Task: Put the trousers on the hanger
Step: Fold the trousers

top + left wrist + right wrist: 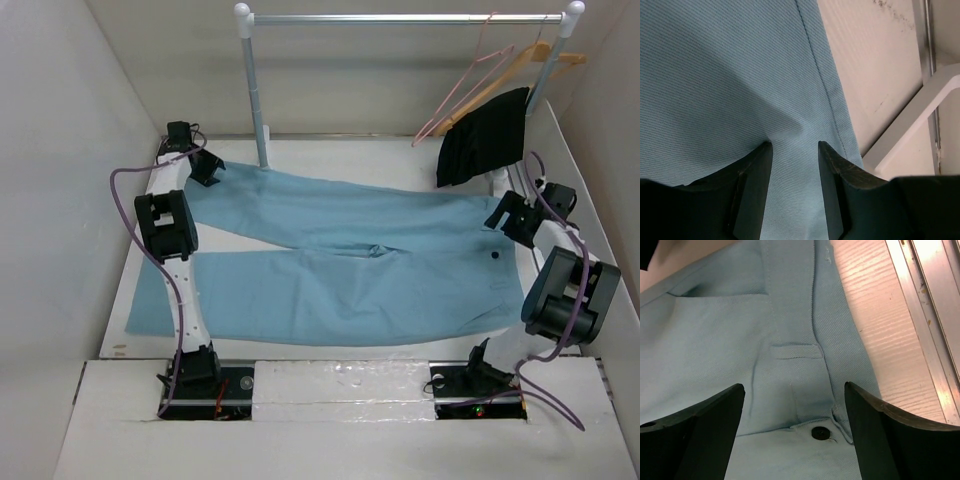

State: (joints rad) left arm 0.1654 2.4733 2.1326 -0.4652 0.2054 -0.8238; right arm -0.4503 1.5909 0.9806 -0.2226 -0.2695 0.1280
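Lying flat on the white surface (350, 160), the trousers (340, 270) stretch between the two arms, legs towards the left gripper (795, 147) and waist under the right gripper (794, 386). The left gripper is part-way open, its fingertips down on the cloth just inside a stitched leg edge; a soft crease runs up from its left fingertip, and bare surface shows just beyond its right finger. Nothing is pinched between its jaws. The right gripper stands wide open above the waistband, holding nothing, with the dark button (820, 433) between its fingers, nearer the right one. Beyond the right gripper a black garment (485, 135) hangs with a pink hanger (470, 85) and a wooden hanger (540, 55) from the rail (400, 18).
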